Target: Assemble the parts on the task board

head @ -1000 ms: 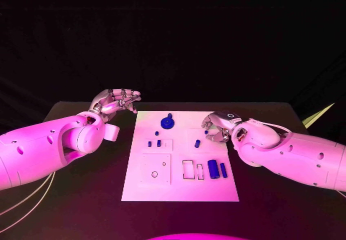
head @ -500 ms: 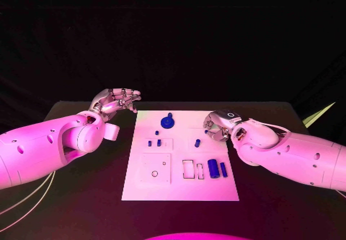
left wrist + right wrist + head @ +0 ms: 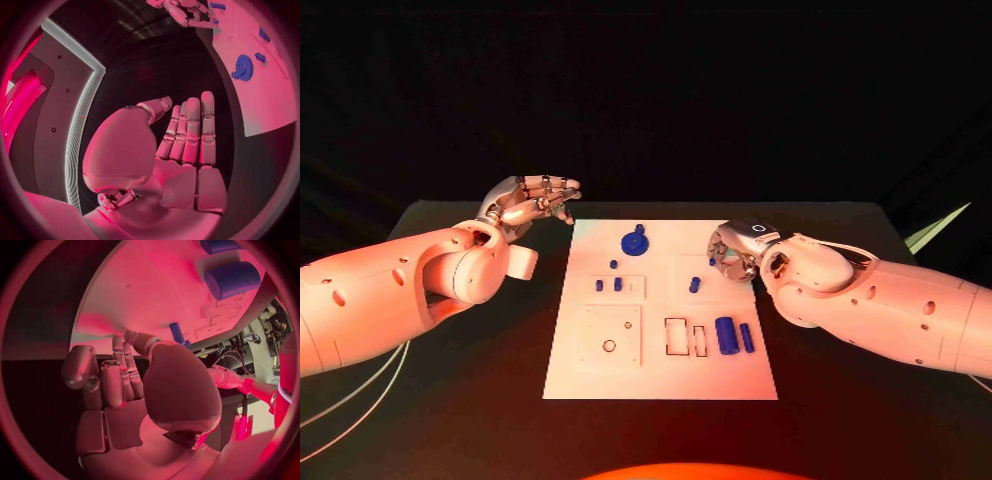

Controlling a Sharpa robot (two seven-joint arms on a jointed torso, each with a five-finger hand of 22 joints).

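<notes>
— What is seen at the left side of the black surface (image 3: 473, 400)?

— The left silver many-fingered hand (image 3: 531, 203) is seen raised beside the far left corner of the white rectangular task board (image 3: 661, 385), apart from it. In the head view its fingers are curled loosely inward; in the left wrist view the fingers (image 3: 190, 130) are stretched out side by side with the thumb alongside. Nothing is held in it.

— And on the board itself?

— A round blue disc-shaped part (image 3: 635, 244) is found near the far edge, left of the middle. Nearer, two small blue pegs (image 3: 609, 285) are set side by side in a raised white oblong. Nearer again, a larger white square plate with a ring-shaped opening (image 3: 610, 347) is seen. To the right of it, two narrow rectangular slots (image 3: 687, 339) are followed by a thick blue cylinder (image 3: 727, 334) and a thinner blue rod (image 3: 747, 340), both laid flat, just beside each other.

— The right side?

— A short blue peg (image 3: 694, 286) is seen just beside the right silver hand (image 3: 733, 252), which is lowered over the board's right edge. Its fingers (image 3: 119, 380) are bent in towards the palm. Whether that peg is touched or pinched cannot be told; nothing is plainly seen in its grasp. In the right wrist view the peg (image 3: 177, 333) is seen beside the thumb.
</notes>
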